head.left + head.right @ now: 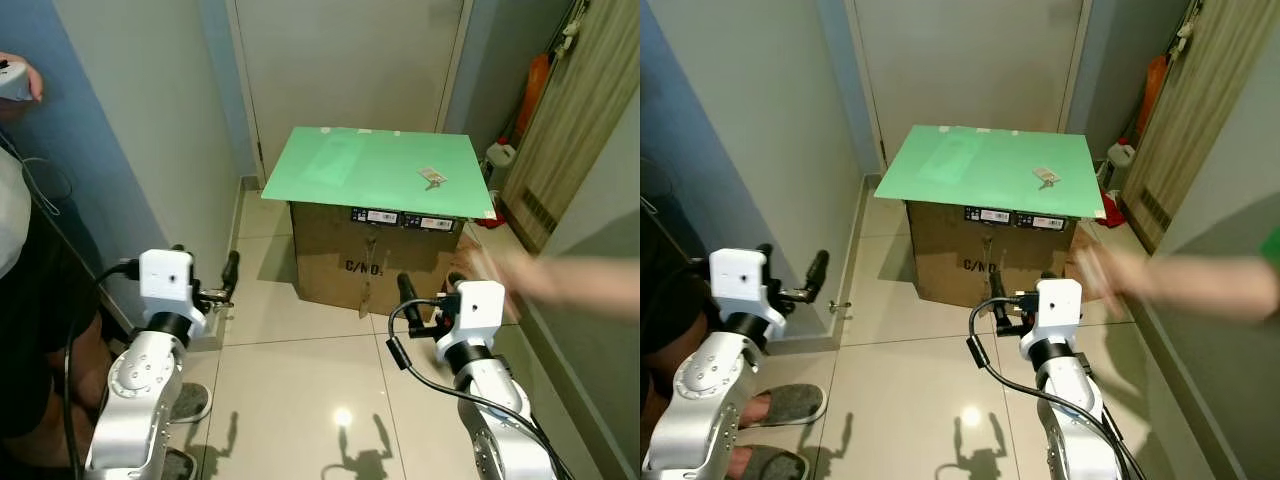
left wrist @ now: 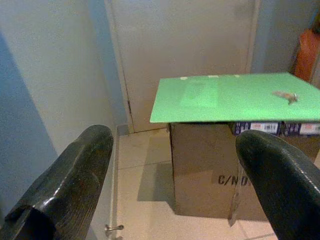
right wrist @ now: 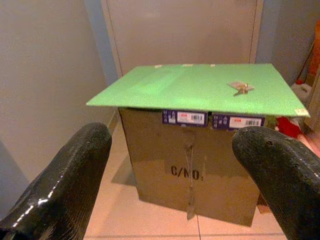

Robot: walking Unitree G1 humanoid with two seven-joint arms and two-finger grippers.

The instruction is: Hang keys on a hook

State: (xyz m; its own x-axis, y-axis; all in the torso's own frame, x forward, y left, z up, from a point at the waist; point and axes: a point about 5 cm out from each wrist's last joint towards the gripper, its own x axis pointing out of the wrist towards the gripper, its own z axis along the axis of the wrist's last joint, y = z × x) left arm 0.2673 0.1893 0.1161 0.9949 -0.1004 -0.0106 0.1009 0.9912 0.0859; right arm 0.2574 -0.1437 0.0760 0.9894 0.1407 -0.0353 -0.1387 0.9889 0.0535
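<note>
Both grippers hover high over the tiled floor with fingers spread wide and nothing in them, the left gripper (image 2: 175, 185) by the grey wall and the right gripper (image 3: 172, 185) facing the cardboard box (image 1: 375, 260). Keys (image 1: 432, 177) lie on the green board (image 1: 340, 165) topping that box, towards its right side, well apart from both grippers. Beside the box on the right, a person's blurred hand (image 1: 490, 275) reaches in.
</note>
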